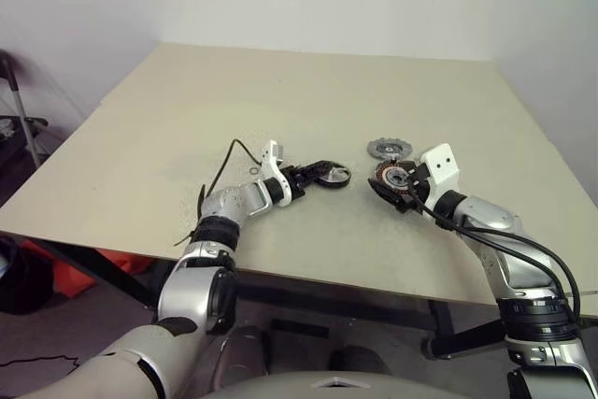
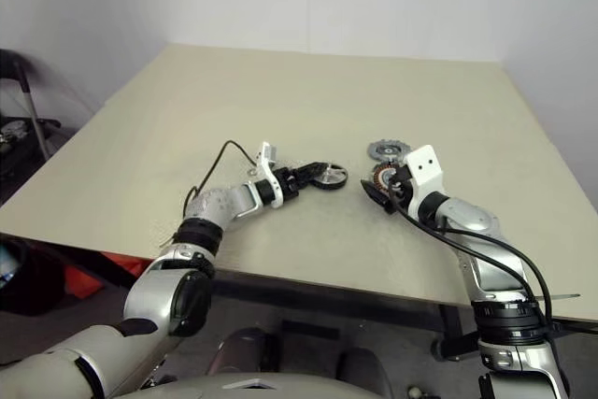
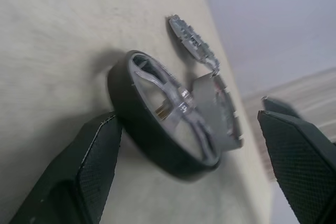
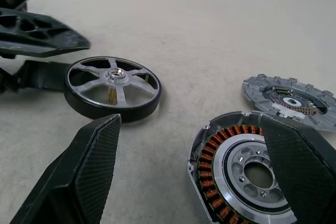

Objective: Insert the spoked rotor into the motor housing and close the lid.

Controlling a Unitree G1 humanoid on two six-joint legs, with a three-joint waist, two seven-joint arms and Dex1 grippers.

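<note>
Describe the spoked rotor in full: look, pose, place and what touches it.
The spoked rotor is a round wheel with a shiny silver spoked face, a raised central hub and a thick black outer rim. It lies flat on the tan table, spoked face up, left of the motor housing. The open left claw straddles it; whether a finger touches the rim is unclear.

Both claws [image 1: 329, 175] [image 1: 392, 186] agape

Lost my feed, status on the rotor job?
Left gripper open around spoked rotor on table. Right gripper open astride motor housing. Lid flat behind housing; nothing in the way.
</note>
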